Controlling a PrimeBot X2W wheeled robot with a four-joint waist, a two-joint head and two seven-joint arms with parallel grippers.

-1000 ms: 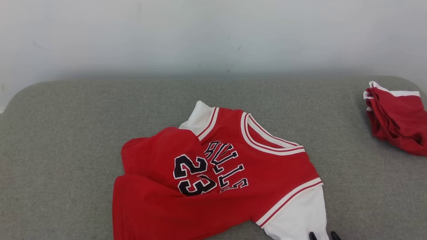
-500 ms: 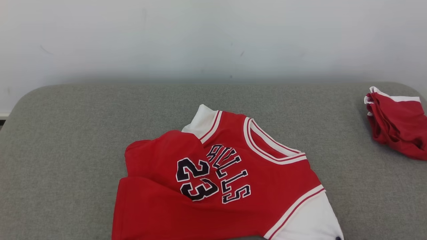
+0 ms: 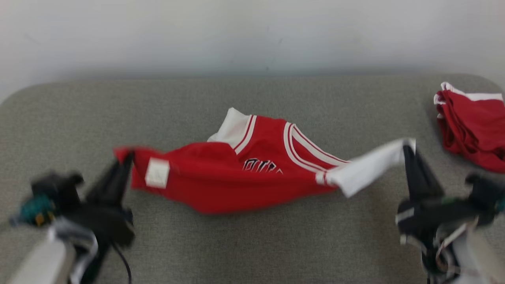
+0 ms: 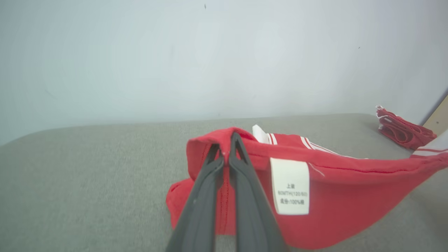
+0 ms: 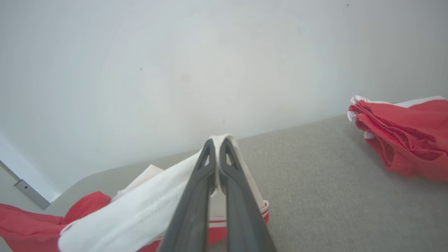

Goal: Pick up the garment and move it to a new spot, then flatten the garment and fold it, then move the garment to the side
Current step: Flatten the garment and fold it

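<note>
Right now the left fingers [image 3: 116,177] pinch the jersey's [image 3: 236,189] red hem corner. It stretches lengthwise left to right between both arms, sagging onto the table [image 3: 252,244] mid-span, and the right fingers [image 3: 416,173] pinch its white sleeve.

The garment [image 3: 236,189] is red with white sleeves and striped trim, the surface [image 3: 252,244] speckled grey

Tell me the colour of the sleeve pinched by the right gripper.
White; the sleeve shows best in the right wrist view.
</note>
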